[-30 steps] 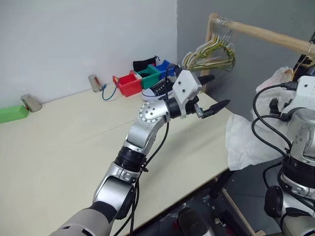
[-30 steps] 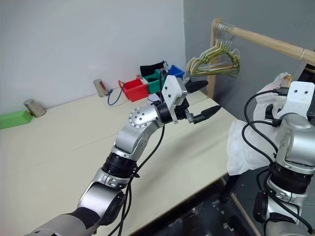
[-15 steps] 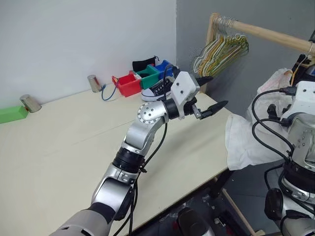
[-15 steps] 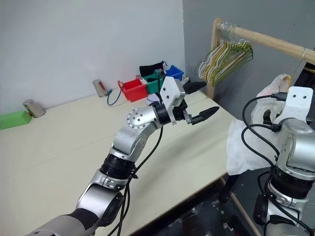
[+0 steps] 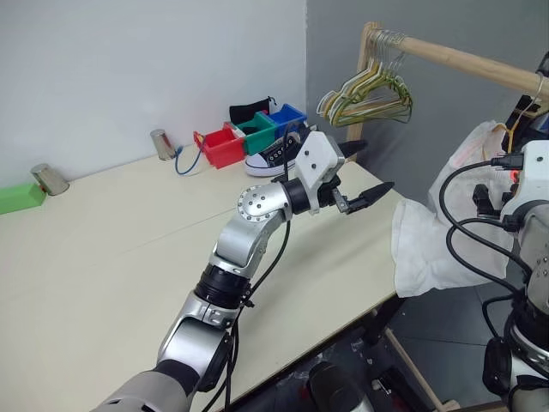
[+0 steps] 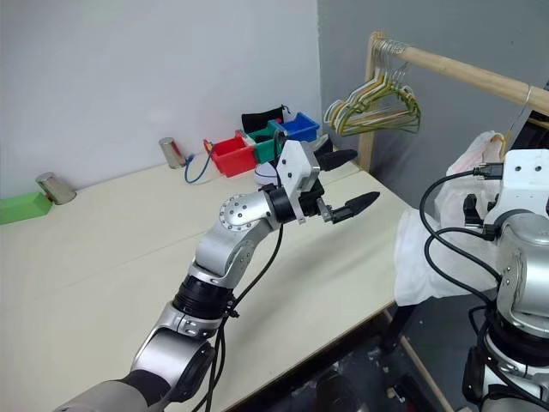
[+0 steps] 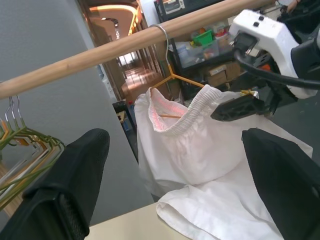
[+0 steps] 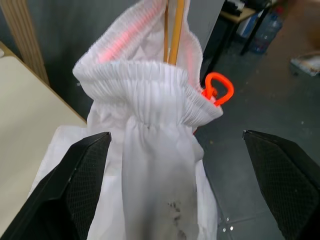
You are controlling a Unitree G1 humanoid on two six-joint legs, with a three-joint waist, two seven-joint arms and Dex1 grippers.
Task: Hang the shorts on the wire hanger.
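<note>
The white shorts hang by their gathered waistband on the yellowish wire hanger, whose pale hook sits over the wooden rod. Their lower part drapes down against the table's right edge. An orange tag sticks out at the waistband. My left gripper is open above the table's right edge, pointing at the shorts with a gap between them. My right gripper is open just in front of the waistband, holding nothing. One of its black fingers lies close beside the waistband.
Bunched green, yellow and white hangers hang at the rod's left end by its wooden post. Red, green and blue bins and a sneaker stand at the back of the table, with two metal cans and a green block.
The bunched hangers swung out to the right and have come back. My right arm has drawn back a little from the shorts and sits lower in the head views. The left arm has kept still.
</note>
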